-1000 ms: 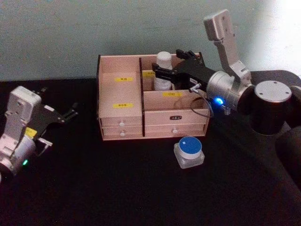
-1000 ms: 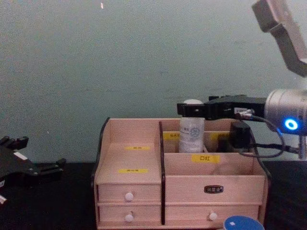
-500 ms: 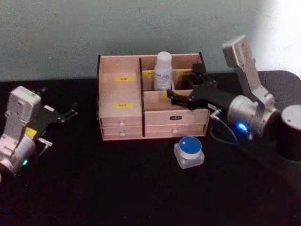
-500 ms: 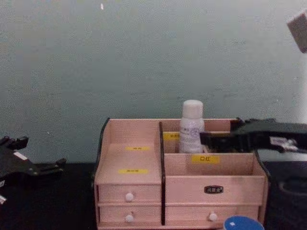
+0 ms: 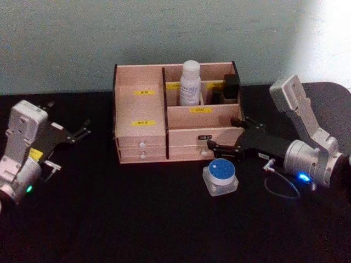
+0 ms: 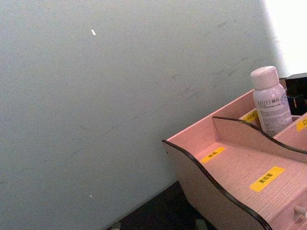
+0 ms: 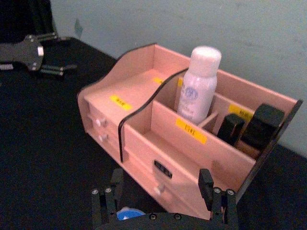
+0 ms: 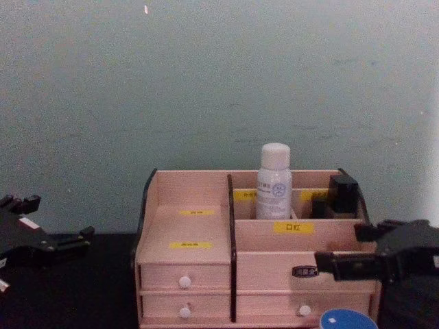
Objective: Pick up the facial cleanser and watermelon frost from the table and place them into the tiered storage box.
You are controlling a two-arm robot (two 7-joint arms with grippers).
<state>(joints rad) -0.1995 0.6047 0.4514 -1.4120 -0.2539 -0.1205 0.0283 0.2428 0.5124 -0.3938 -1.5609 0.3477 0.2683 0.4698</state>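
From the head view, the right arm stretches low over the black table [image 5: 137, 219]. The right claw [image 5: 226, 133] is spread wide and empty, just behind the blue-lidded jar [image 5: 220, 172] in front of the wooden box [image 5: 140, 115]. A white bottle [image 5: 190, 83] stands upright in a rear compartment. The left claw [image 5: 82, 129] rests far left, fingers apart.

From the chest view, the right claw [image 8: 341, 248] hangs level with the drawers.

From the right wrist view, its fingers [image 7: 103, 201] straddle the jar [image 7: 125, 214].

You've got a black table [image 5: 137, 219] carrying two things: the tiered storage box [image 5: 140, 129] toward the back, and the blue-lidded jar [image 5: 220, 176] just in front of its right half.
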